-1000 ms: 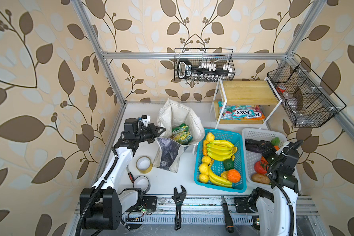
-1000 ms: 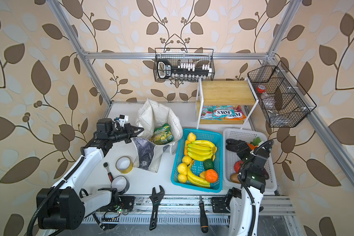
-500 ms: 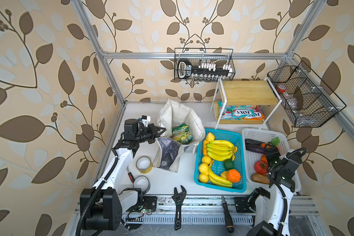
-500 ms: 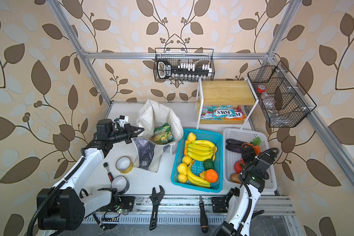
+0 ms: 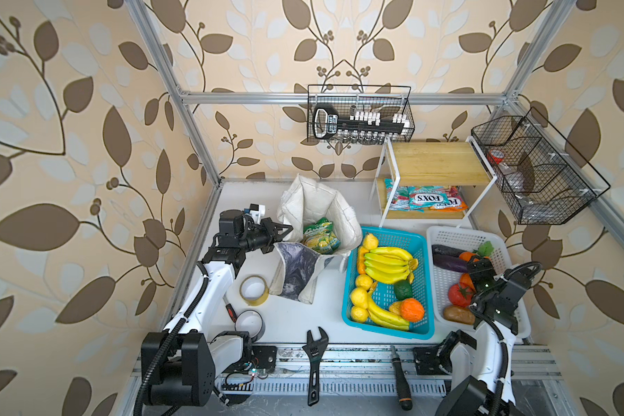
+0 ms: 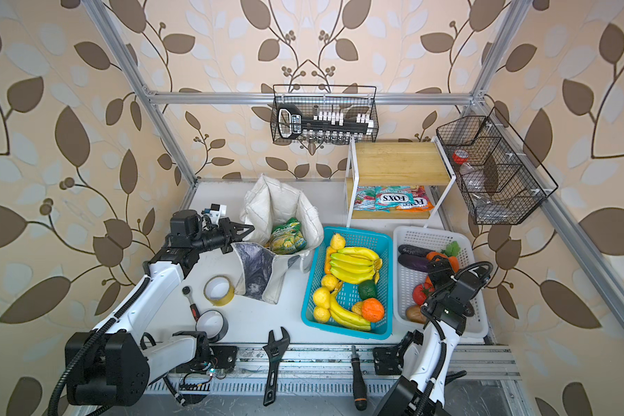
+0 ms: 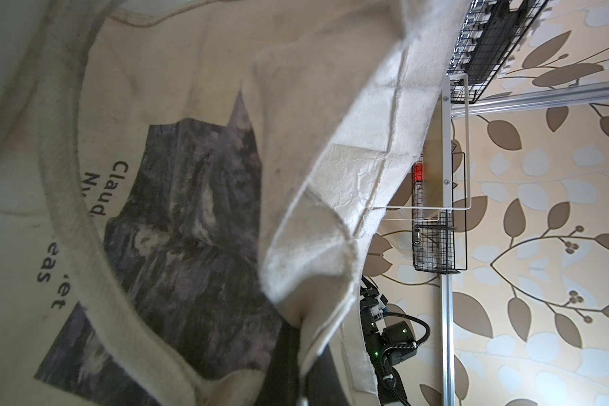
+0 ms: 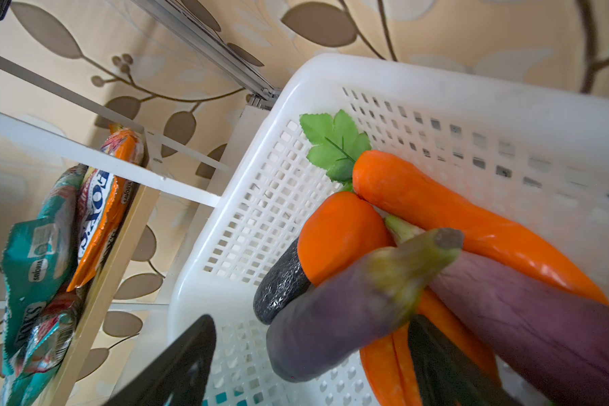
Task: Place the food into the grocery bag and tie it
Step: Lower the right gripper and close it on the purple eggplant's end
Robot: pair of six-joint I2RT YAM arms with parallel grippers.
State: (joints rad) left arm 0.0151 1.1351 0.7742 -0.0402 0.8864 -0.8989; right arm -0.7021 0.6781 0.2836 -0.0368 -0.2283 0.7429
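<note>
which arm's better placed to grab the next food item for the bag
Right. The right gripper hangs open over the eggplants in the white basket; the left gripper is shut on the grocery bag.

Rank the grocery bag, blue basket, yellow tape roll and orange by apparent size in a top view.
1. grocery bag and blue basket: about alike; the bag rises nearer the camera, so I leave them unranked.
2. yellow tape roll.
3. orange, only slightly smaller than the roll.
</note>
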